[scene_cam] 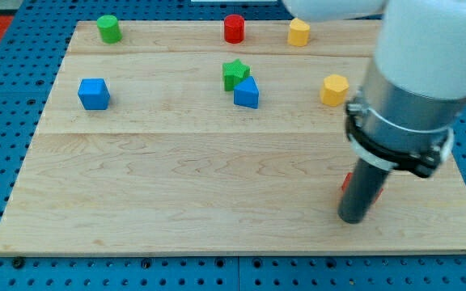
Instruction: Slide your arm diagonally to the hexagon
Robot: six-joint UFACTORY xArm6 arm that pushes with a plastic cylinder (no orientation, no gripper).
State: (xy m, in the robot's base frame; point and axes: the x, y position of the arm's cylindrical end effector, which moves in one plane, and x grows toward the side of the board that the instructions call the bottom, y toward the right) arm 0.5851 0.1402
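Note:
A yellow hexagon block [335, 89] lies at the view's right, in the upper half of the wooden board [176, 178]. My tip [351, 218] rests on the board near the view's bottom right, well below the hexagon. A red block [347, 183] is mostly hidden behind the rod just above the tip; its shape cannot be made out. The arm's large grey and white body fills the view's upper right and hides the board behind it.
A green cylinder [108, 28], a red cylinder [233, 28] and a yellow block [298, 32] stand along the view's top. A blue cube [94, 94] is at the left. A green star [235, 74] touches a blue triangular block [247, 93] at centre.

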